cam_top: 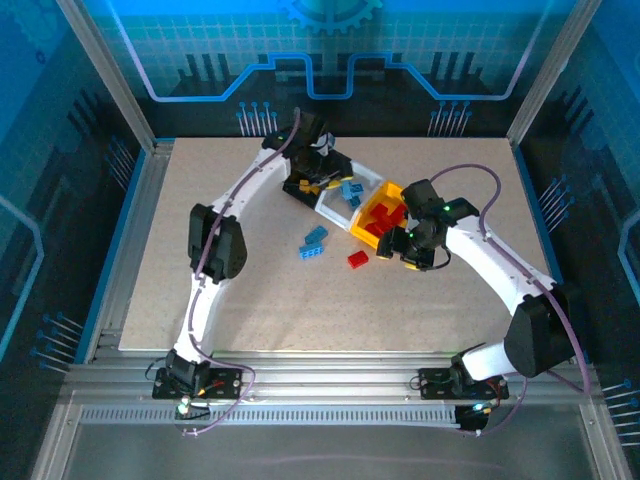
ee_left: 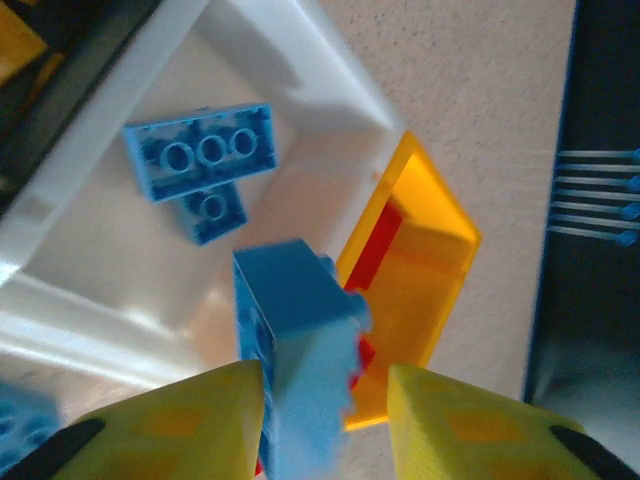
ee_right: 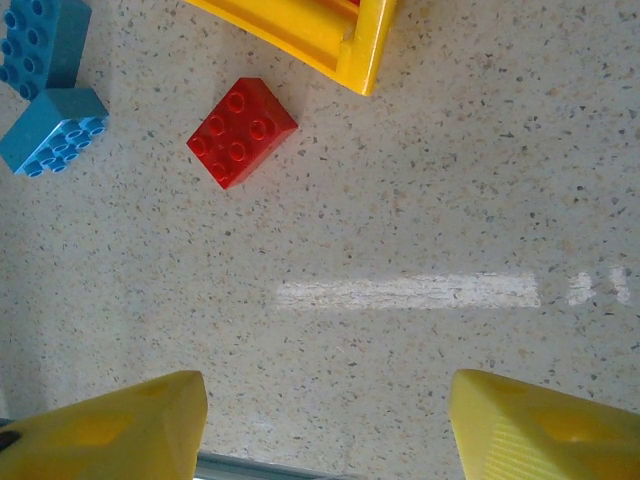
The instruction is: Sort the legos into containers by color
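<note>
Well, nearest to the arm bases, the right gripper (ee_right: 325, 400) hangs low over the table (ee_right: 450, 200). Its jaws are wide apart and nothing is between them. It points toward the red brick (ee_right: 241, 131), which lies flat with its studs up, near the corner of the yellow bin (ee_right: 300, 30). That is likely the brick it wants next, because red bricks sit in that yellow bin.

A bit to the side lie two loose blue bricks (ee_right: 50, 130), close together on the table. They are not sorted yet.

Farther off, the three bins stand joined in a row: the black bin (cam_top: 300, 187), the white bin (ee_left: 330, 70) and the yellow one. The left gripper (ee_left: 325, 372) is up over the white bin, close to the wall it shares with the black bin. A blue brick (ee_left: 295, 320) is between its fingers and looks blurry. It leans on one finger, and a small gap shows at the other, so the jaws are a little apart. It looks like the brick is being let go. Other blue bricks (ee_left: 205, 160) lie in the white bin, so blue belongs there. The brick is closer to the black side.
</note>
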Controlling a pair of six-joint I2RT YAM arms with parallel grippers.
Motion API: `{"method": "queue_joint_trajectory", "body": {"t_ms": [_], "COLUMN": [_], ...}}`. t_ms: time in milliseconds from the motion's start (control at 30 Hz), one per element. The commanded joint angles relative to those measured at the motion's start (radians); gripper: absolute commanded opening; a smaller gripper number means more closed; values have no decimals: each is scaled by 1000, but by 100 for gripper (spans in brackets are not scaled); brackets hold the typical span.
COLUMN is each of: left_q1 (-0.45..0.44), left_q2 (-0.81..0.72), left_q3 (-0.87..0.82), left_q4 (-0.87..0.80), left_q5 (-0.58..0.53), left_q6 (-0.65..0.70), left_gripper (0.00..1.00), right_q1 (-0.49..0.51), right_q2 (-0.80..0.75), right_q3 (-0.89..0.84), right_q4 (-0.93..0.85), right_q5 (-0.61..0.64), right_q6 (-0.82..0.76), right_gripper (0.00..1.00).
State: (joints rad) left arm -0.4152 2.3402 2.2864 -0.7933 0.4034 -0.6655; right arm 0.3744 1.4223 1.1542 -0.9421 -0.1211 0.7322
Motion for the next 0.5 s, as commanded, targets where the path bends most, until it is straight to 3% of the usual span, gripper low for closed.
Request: {"method": "queue_joint_trajectory", "body": {"t_ms": [0,67,300,467], "left_q1": [2,1,4,-4], "left_q2": [98,124,45,-164], "left_q3": [83,119,102,-141], "left_q4": [45,43,-70,-223], "left_q5": [73,78,25,-164], "left_q6": [-103,-117,-18,155], "left_gripper": [45,54,62,70], "right_q1": [10,9,12,54], "right_q2": [-28,-35,-36,-18], "right_q3": [-13,-19,-45,-57], "right_q4": [-21,-22,2,36], "right_q5": [-11,-9,-21,-17], "right_q6": [-19,-22,-16,6], "right_gripper": [67,67,67,67]}}
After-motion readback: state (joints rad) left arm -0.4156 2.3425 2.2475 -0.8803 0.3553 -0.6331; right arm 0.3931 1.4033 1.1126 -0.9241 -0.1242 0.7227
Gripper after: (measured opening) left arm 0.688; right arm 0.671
